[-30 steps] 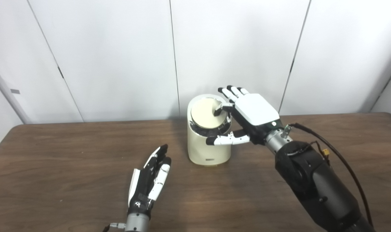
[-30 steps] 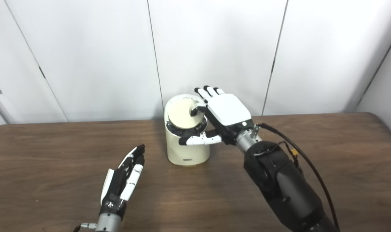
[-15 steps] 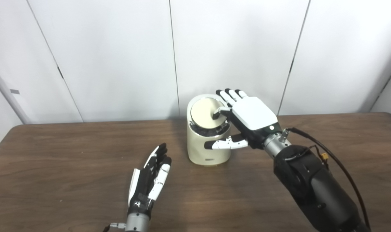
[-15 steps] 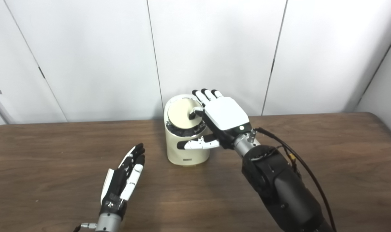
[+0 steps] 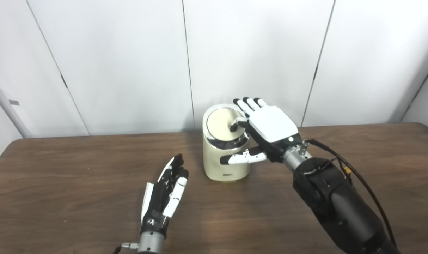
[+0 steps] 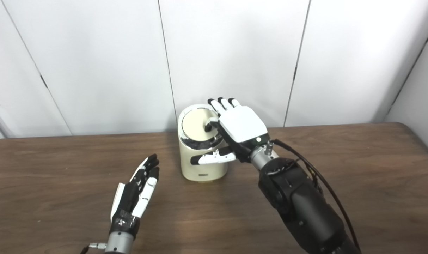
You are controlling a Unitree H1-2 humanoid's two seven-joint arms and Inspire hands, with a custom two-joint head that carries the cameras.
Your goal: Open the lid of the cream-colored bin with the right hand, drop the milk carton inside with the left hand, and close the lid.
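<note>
The cream-colored bin (image 5: pixel 226 164) stands at the back middle of the table. Its round lid (image 5: pixel 220 122) lies almost flat inside a shiny rim. My right hand (image 5: pixel 270 123) is over the bin's right side with its fingers apart. One bent finger touches the lid and the thumb reaches across the bin's front. It holds nothing. My left hand (image 5: pixel 164 199) is open and empty, palm facing sideways, low over the table in front and to the left of the bin. No milk carton is in view.
The brown wooden table (image 5: pixel 76 169) runs across the whole view. White wall panels (image 5: pixel 129 53) stand right behind the bin. The right arm's cable (image 5: pixel 355 176) loops beside the forearm.
The lid has stayed much as it was. My right hand has come down and a little left. The left hand stays put.
</note>
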